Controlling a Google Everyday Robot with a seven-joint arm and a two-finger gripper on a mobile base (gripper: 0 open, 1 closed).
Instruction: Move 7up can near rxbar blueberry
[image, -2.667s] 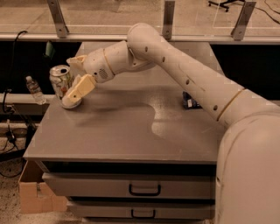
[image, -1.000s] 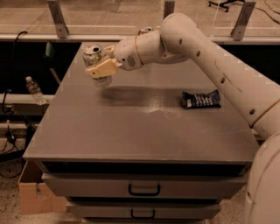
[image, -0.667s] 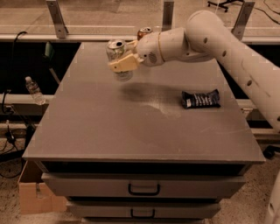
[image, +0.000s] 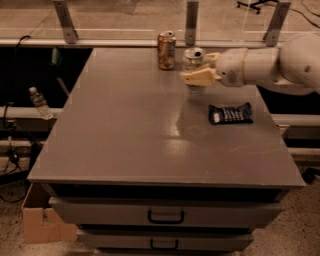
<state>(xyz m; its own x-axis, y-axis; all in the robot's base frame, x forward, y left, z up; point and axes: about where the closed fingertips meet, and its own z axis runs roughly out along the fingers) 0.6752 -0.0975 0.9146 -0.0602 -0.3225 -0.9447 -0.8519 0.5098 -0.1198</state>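
The 7up can (image: 193, 56), silver-white with a silver top, is held upright between the fingers of my gripper (image: 199, 69), lifted above the grey table (image: 125, 135) at the back middle-right. One cream finger (image: 199, 77) crosses the can's front and hides its lower half. The arm reaches in from the right. The rxbar blueberry (image: 230, 113), a flat dark navy wrapper with white print, lies on the table to the right and nearer the front than the can.
A copper-orange can (image: 166, 50) stands upright at the table's back edge, just left of the held can. Metal rail posts run behind the table. A plastic bottle (image: 39, 103) stands on a ledge at the left, and drawers sit below the table.
The gripper has carried the 7up can from the table's far left edge rightward along the back. It now hangs just right of the orange can, close to the rxbar.
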